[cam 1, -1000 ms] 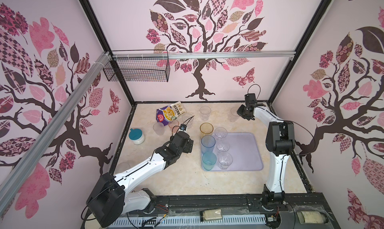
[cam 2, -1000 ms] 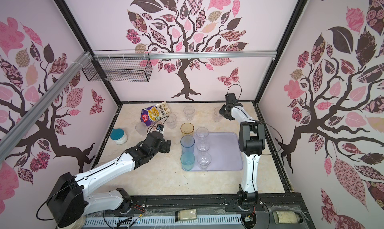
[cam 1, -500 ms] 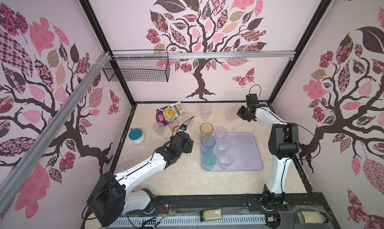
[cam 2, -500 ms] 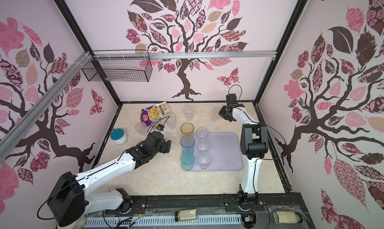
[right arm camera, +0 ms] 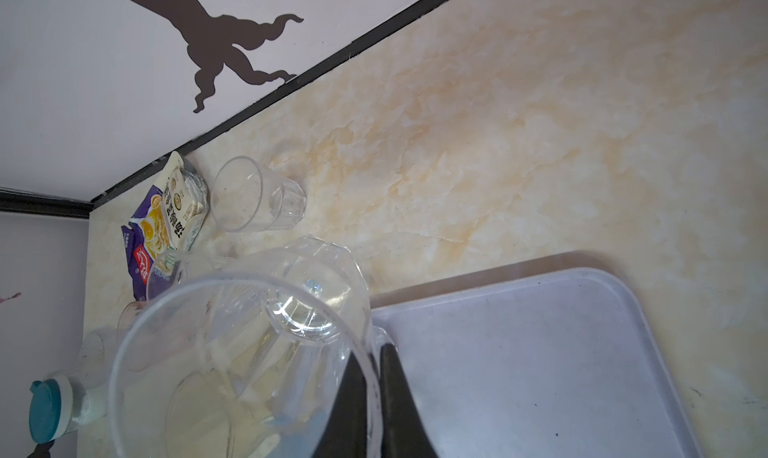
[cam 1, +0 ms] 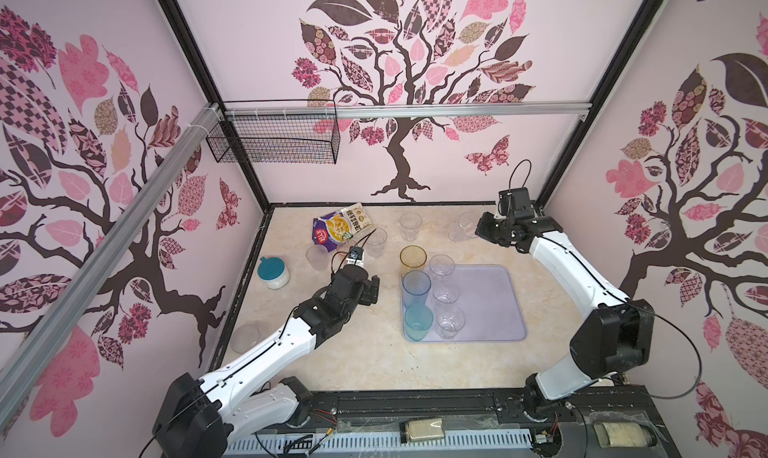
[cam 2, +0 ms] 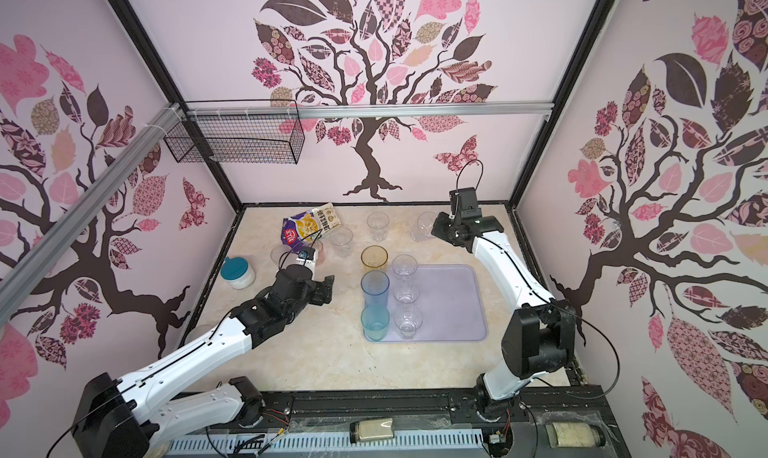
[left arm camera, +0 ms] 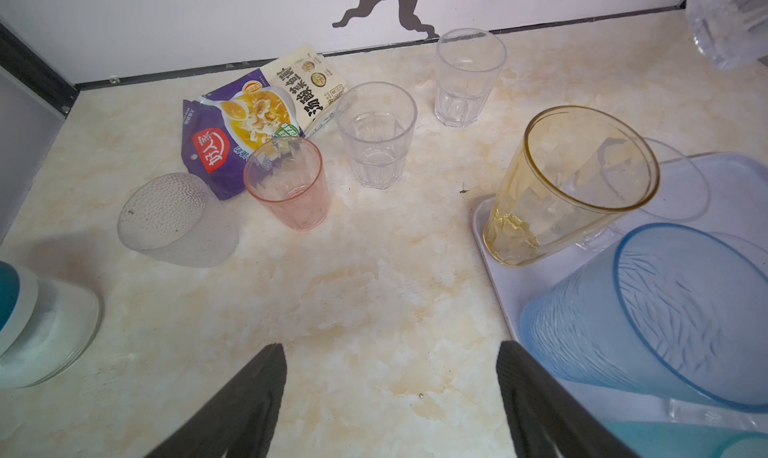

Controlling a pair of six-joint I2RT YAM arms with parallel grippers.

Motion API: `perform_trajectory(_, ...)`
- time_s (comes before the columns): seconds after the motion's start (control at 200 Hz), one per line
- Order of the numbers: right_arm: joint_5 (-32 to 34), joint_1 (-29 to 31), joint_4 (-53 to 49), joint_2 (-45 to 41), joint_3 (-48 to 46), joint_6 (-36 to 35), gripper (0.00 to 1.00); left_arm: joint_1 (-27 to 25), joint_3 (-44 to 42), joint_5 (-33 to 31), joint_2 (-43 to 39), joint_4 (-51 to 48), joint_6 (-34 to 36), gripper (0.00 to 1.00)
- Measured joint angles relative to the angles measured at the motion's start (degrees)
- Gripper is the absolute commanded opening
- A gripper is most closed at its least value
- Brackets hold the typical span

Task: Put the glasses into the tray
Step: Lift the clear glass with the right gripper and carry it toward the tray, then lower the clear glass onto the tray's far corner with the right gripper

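**One clear ribbed tumbler [right arm camera: 249, 352] is gripped by the right tool [right arm camera: 372, 360]; the left tool [left arm camera: 390, 352] is empty.**

The right tool's jaws are closed on the tumbler's rim, one inside and one outside. The tumbler is held tilted near the far right corner of the tabletop [cam 1: 374, 360], beyond the far edge of the flat pale-lavender rectangular tray [cam 1: 486, 302]. The left tool is spread wide with nothing between its jaws, over bare tabletop just beside the tray's left edge. Six glasses are stood in the tray's left half: a tall amber glass [cam 1: 413, 258], a tall blue glass [cam 1: 416, 287] and a shorter teal glass [cam 1: 417, 320] along the left edge, with three clear ribbed glasses [cam 1: 446, 293] beside them. Toward the far left corner of the tabletop are found two clear tumblers [left arm camera: 376, 135], a small pink glass [left arm camera: 286, 185], a frosted dimpled glass [left arm camera: 174, 219], a printed snack packet [left arm camera: 232, 115] and a squat white jar with a teal lid [cam 1: 272, 273].
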Motion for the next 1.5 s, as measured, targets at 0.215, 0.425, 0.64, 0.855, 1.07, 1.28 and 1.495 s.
perform_trajectory(0.215, 1.81, -0.33, -0.31, -0.26, -5.18, -0.98, 0.00, -3.06, -0.07, -0.87, -0.13, -3.21, -1.57, 0.82)
perform_trajectory(0.425, 3.85, 0.28, -0.96, -0.26, -7.74, -1.95, 0.00, -5.95, 0.07, -2.80, -0.74, -7.50, -2.10, 0.82)
perform_trajectory(0.64, 6.43, 1.88, -3.21, -0.28, -10.43, -2.99, 0.00, -6.05, -0.96, -4.22, -5.75, -8.24, -3.19, 0.83)
perform_trajectory(0.855, 9.25, 3.26, -5.66, -0.28, -10.49, -4.11, 0.01, -5.88, -1.22, -4.55, -3.45, -5.81, -0.48, 0.85)
perform_trajectory(1.07, 10.45, 3.85, -7.93, -0.28, -10.45, -4.59, 0.01, -1.36, -1.09, -1.73, 3.15, -3.13, 3.45, 0.85)
perform_trajectory(1.28, 10.38, 4.07, -9.79, -0.28, -10.29, -4.94, 0.01, 0.15, 1.90, 1.38, 7.23, -0.79, 4.92, 0.85)
perform_trajectory(1.495, 8.87, 4.57, -10.23, -0.31, -9.70, -5.20, 0.01, 0.17, 2.25, 1.49, 9.18, 1.62, 5.11, 0.85)
